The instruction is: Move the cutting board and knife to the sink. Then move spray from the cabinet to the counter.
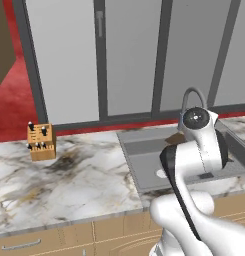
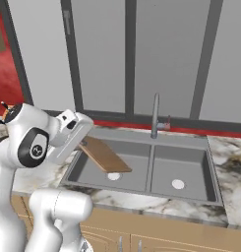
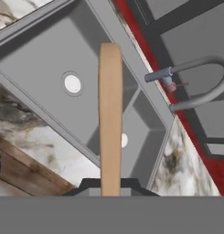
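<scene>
the gripper (image 2: 82,141) is clamped on one end of the board (image 2: 105,154), which is held edge-up in the hand view, the thin light-wood edge (image 3: 110,114) running straight out from between the fingers. in the right base view the board slopes down from the gripper over the left basin of the sink (image 2: 191,142), its far end above the left drain; whether that end touches the basin floor cannot be told. the sink is the reference point here: a grey double basin, each half with a round pale drain, set into the marble counter (image 1: 69,180). the faucet (image 2: 155,115) stands at the back rim of the sink, between the two basins, with a small red-tipped lever at its side. a knife block (image 1: 41,141) with black handles sits on the counter well to the left of the sink, near the back edge. grey panels with dark frames rise behind the sink, a red strip along their foot. wood-fronted cabinets run below the counter. no writing, brand or label can be read on any item.
</scene>
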